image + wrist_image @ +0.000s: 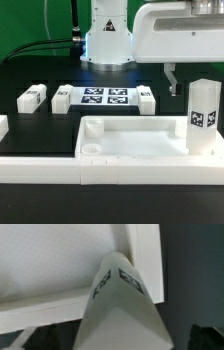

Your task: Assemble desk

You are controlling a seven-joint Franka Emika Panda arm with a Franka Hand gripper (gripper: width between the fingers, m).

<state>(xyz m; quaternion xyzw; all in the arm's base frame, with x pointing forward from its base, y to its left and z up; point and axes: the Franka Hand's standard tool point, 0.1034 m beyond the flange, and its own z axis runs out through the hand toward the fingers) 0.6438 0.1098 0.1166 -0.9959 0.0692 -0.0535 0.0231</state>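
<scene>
Desk build, current state: one leg (203, 115) is standing upright in the corner of the top (130, 138) at the exterior view's right end, with a tag facing the camera. Can't tell whether it's seated all the way down in that corner.

The gripper (190, 84) hangs right over that same corner, fingertips just below the leg's upper end, with its jaws spread wide and nothing gripped. In the exterior view the one finger (171, 80) I can make out sits clear of the leg, with a strip of dark background between them, on the side toward the middle of the top. The other finger is hidden.

The wrist view looks straight down the leg. You can see the top's rim turning its corner around the leg's foot, with the top's floor next to it.

At the top's opposite end, a round socket (90, 146) shows in the near corner. Three spare legs (62, 98) lie flat beyond the top's far rim, either side of the marker board (104, 96), which also sits past that rim. The wall (100, 168) runs just in front of the top's near rim.
</scene>
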